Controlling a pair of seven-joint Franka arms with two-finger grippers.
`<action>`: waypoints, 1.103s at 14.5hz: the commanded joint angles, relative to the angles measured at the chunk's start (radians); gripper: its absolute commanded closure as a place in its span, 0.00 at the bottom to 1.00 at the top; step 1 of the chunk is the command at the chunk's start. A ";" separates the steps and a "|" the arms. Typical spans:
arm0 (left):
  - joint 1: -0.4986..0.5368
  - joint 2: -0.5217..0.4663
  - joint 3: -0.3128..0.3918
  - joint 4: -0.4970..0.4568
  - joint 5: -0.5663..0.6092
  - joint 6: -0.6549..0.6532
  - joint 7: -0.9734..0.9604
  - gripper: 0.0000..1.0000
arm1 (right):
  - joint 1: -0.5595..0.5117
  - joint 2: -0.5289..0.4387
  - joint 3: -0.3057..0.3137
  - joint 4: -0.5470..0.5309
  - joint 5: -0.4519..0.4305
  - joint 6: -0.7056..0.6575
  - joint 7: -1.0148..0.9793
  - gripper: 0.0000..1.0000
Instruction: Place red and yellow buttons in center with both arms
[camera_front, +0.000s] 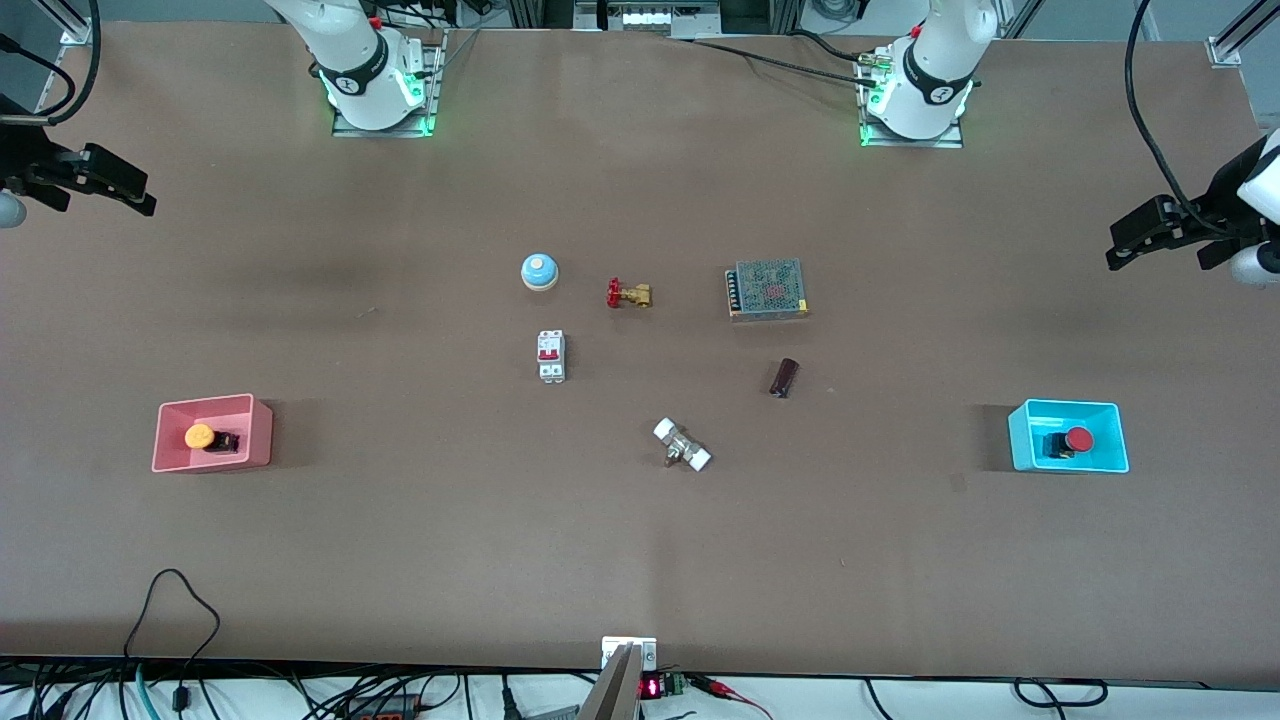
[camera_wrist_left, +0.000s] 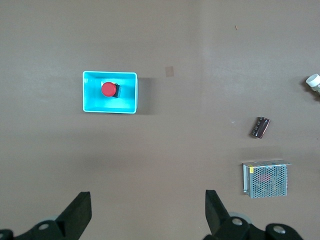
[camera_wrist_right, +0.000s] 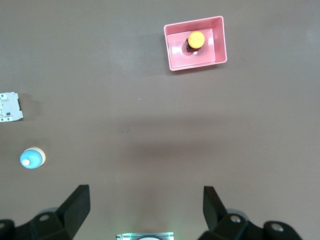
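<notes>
The yellow button (camera_front: 200, 437) (camera_wrist_right: 195, 39) lies in the pink bin (camera_front: 262, 432) (camera_wrist_right: 172, 50) toward the right arm's end of the table. The red button (camera_front: 1078, 439) (camera_wrist_left: 108, 89) lies in the cyan bin (camera_front: 1020, 440) (camera_wrist_left: 90, 97) toward the left arm's end. My right gripper (camera_front: 140, 192) (camera_wrist_right: 145, 195) hangs high over the table edge at its own end, open and empty. Over the edge at the other end, my left gripper (camera_front: 1118, 245) (camera_wrist_left: 147, 200) is also open and empty. The center (camera_front: 660, 360) is bare brown tabletop among small parts.
Around the middle lie a blue bell (camera_front: 539, 271), a brass valve with a red handle (camera_front: 629, 294), a mesh-covered power supply (camera_front: 767, 289), a white breaker (camera_front: 551, 355), a dark cylinder (camera_front: 785, 377) and a white-ended fitting (camera_front: 682, 445).
</notes>
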 joint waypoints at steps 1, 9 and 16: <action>0.009 -0.004 -0.004 -0.002 -0.019 0.007 0.006 0.00 | 0.000 -0.006 0.005 0.013 -0.003 -0.018 -0.016 0.00; 0.009 -0.006 -0.004 -0.002 -0.018 0.006 0.006 0.00 | -0.007 0.006 0.002 0.013 0.014 -0.004 0.002 0.00; 0.009 -0.006 -0.004 -0.002 -0.016 0.008 0.006 0.00 | -0.011 0.175 -0.007 0.108 0.045 0.005 -0.010 0.00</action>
